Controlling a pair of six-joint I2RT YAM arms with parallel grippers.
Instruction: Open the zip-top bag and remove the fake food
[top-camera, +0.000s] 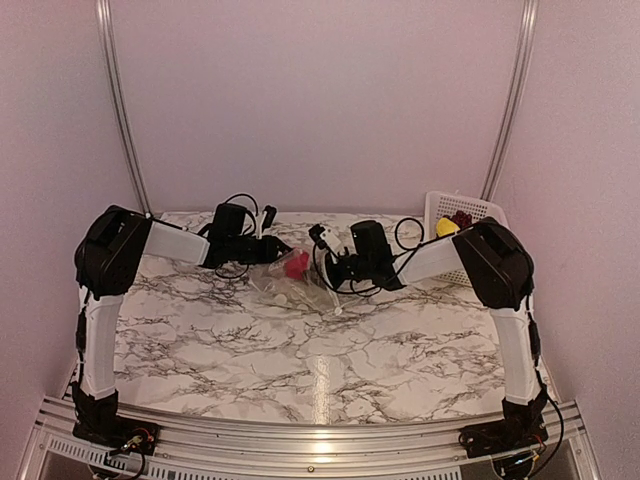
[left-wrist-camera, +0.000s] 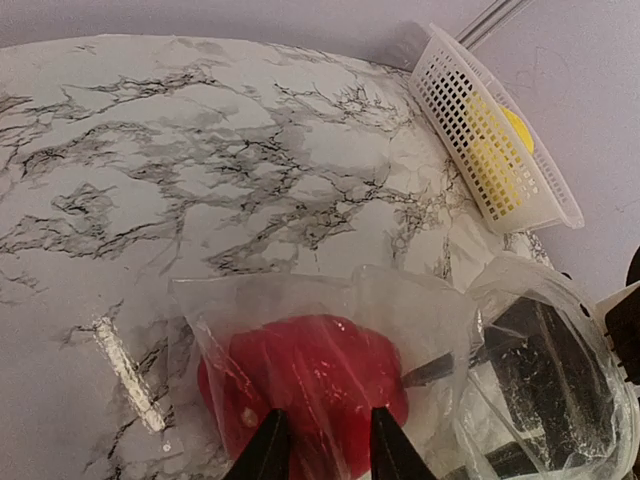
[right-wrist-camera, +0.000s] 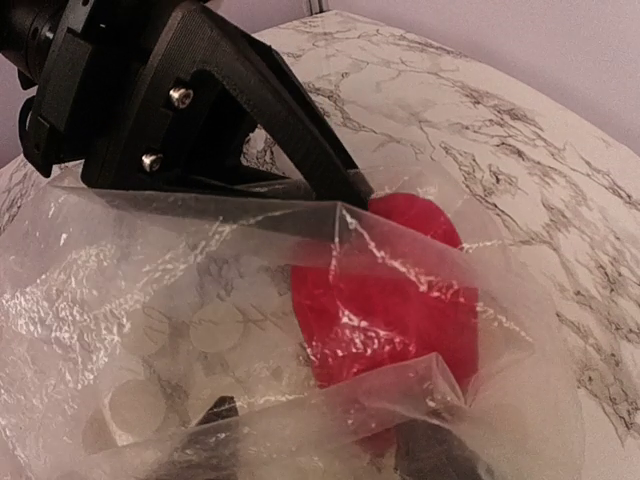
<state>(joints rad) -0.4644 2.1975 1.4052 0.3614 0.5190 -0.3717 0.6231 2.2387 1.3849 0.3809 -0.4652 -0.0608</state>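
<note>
The clear zip-top bag (top-camera: 283, 280) hangs crumpled between my two grippers at the back middle of the table. A red piece of fake food (top-camera: 296, 264) is inside it. In the left wrist view the left gripper (left-wrist-camera: 325, 415) has its jaws narrowly apart, still closing, with the red piece (left-wrist-camera: 320, 370) beyond them. My right gripper (right-wrist-camera: 320, 430) has its jaws wide apart, under folds of the bag (right-wrist-camera: 150, 330), just short of the red piece (right-wrist-camera: 390, 300). The left gripper's finger (right-wrist-camera: 280, 110) meets the bag from the left side.
A white lattice basket (top-camera: 440, 205) stands at the back right corner, holding a yellow piece (top-camera: 447, 227) and dark purple grapes (top-camera: 461, 218). It also shows in the left wrist view (left-wrist-camera: 450, 90). Walls close the back and sides.
</note>
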